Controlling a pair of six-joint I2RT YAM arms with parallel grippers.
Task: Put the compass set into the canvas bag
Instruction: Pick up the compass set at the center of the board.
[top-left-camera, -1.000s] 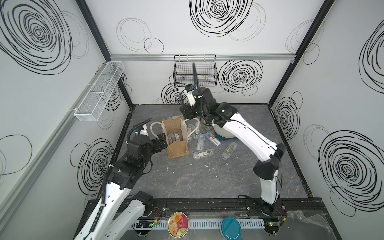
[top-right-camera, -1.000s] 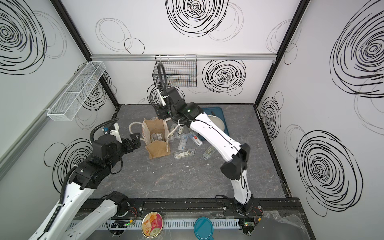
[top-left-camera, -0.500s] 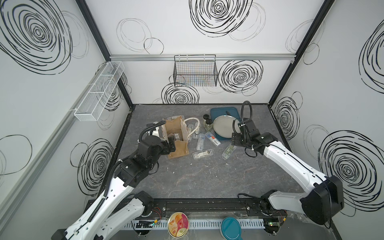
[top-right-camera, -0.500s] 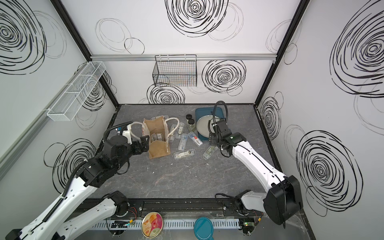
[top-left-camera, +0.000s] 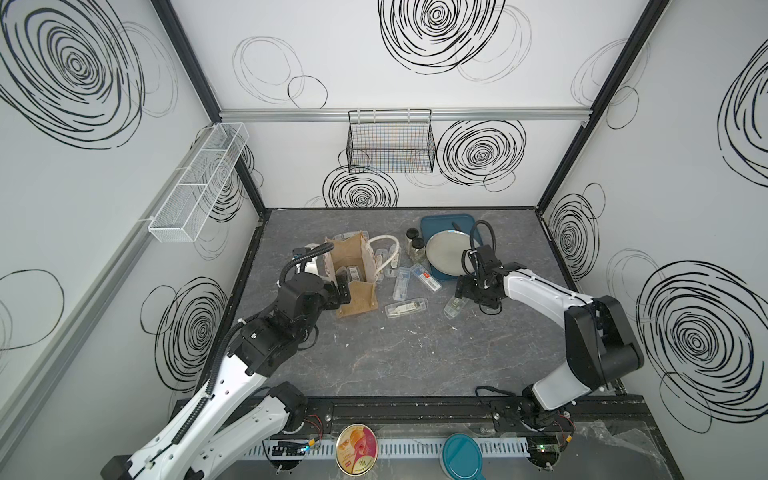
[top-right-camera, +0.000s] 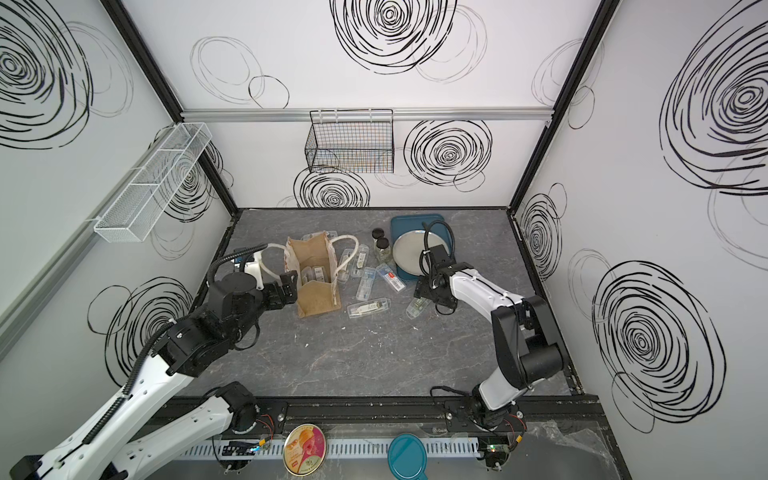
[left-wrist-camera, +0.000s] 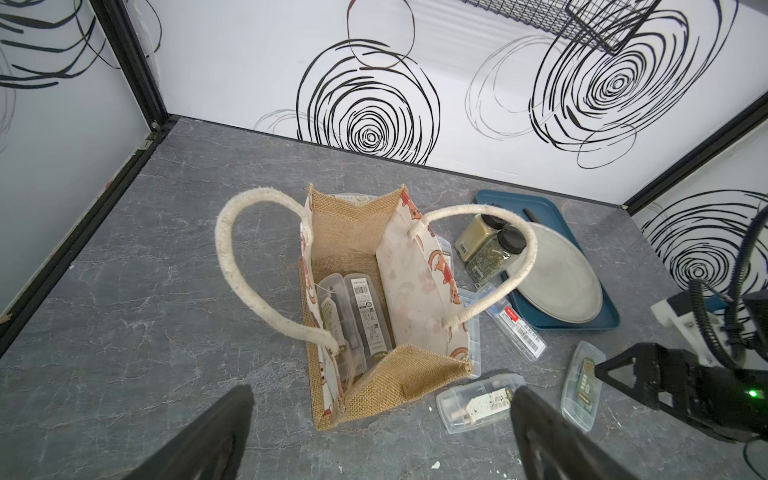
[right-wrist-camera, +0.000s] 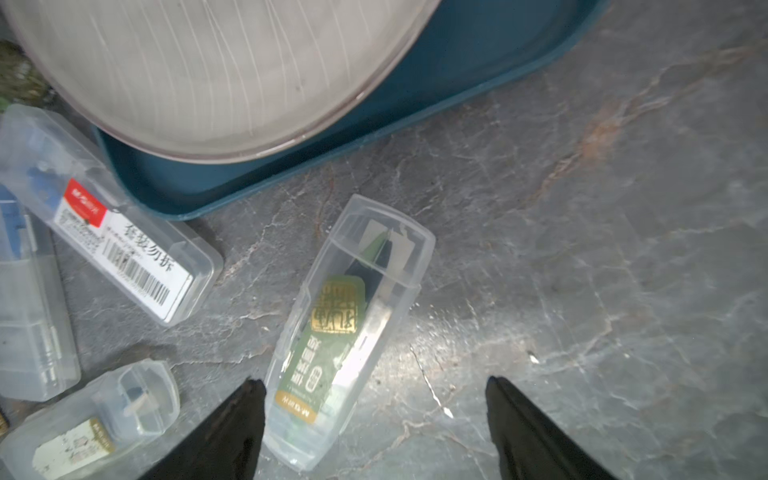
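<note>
The small boxy tan woven canvas bag (left-wrist-camera: 411, 266) with cream printed sides and white rope handles stands upright and open on the grey counter (left-wrist-camera: 124, 291), two clear cases (left-wrist-camera: 353, 316) inside, while a clear plastic compass set case (right-wrist-camera: 345, 332) with a green card lies flat, apart from it.

Clock read in both top views from the canvas bag (top-left-camera: 357, 305), 12 at the back wall. Overhead: mouth open, two cases (left-wrist-camera: 357, 316) on its floor, room above them. 3 o'clock: rope handle (left-wrist-camera: 528, 249) arching over a cluster of clear cases (top-left-camera: 401, 284). 2 o'clock: spice jars (top-left-camera: 417, 251), tray (top-left-camera: 432, 223), plate (top-left-camera: 446, 255). 9 o'clock: second rope handle (left-wrist-camera: 232, 257); left gripper (top-left-camera: 343, 287) at 8, jaws wide. 4 o'clock: green-label case (right-wrist-camera: 349, 324) lying apart, right gripper (right-wrist-camera: 374, 382) spread above it, bare table (top-left-camera: 415, 357) beyond. 6 o'clock: table bare.
</note>
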